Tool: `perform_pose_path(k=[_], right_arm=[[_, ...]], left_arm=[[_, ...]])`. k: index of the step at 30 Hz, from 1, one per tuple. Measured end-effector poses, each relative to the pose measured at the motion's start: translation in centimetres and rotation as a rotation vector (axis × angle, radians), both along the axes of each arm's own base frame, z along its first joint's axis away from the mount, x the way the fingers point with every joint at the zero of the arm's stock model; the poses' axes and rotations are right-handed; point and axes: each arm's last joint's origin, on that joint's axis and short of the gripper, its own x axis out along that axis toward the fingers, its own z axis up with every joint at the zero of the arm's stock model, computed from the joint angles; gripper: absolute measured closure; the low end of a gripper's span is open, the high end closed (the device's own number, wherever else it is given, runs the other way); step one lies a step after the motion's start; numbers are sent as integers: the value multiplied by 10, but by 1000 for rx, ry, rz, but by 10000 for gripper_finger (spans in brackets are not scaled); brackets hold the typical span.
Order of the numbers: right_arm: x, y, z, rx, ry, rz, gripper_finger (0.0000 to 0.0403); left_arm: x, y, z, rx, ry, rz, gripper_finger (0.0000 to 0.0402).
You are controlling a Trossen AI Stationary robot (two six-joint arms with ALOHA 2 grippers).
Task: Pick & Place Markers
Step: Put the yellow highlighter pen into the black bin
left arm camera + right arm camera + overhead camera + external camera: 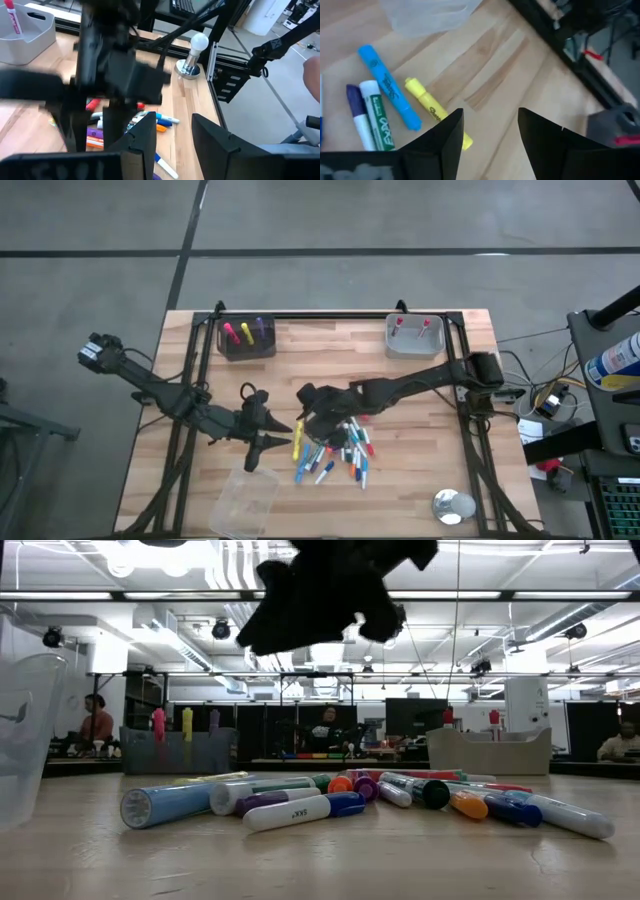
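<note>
Dark fingers point(445, 142) of the right gripper point(487, 140) fill the foreground of its wrist view, its jaws standing apart with nothing between them, hovering over the wooden tabletop point(505, 65). Just beyond those jaws lie a yellow marker point(432, 110), a light blue marker point(387, 85), a white-barrelled green marker point(375, 120) and a purple marker point(356, 112), side by side on the wood, with a clear plastic container point(427, 15) farther out past them. From above, the right gripper point(312, 408) hangs over the far left part of the pile of markers point(335, 452), which spreads loosely across the middle of the tabletop, directly under and ahead of its jaws. The left gripper point(268, 430) sits just beside that pile on the left side, its jaws also parted and empty, pointing toward the markers; the clear plastic container point(245, 502) lies below it. Far beyond both grippers, at the back rim, a dark bin point(247, 340) holds pink, yellow and purple markers upright, and a grey bin point(414, 337) holds two red-capped ones. A small lamp-like knob point(453, 505) on a round base stands well apart, near the corner.
</note>
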Motion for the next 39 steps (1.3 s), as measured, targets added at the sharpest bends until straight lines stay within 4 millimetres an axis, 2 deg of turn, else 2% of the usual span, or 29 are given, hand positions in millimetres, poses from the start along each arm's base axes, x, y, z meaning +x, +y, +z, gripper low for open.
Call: perform_pose_path(k=[10,18,24,31,39], right_arm=[[38,4,-30,-100,288,83,223],[64,8,-38,-140,309,130,223],[79,8,-52,-172,330,162,223],[85,4,-58,-213,320,167,223],[83,-4,-80,-223,408,166,230]], left_arm=[[-2,-3,-1,1,10,-25,284],[-7,-11,-3,9,25,-62,284],[-9,-15,-3,9,28,-78,284],[-10,-16,-3,6,25,-83,284],[-10,-17,-2,5,18,-84,284]])
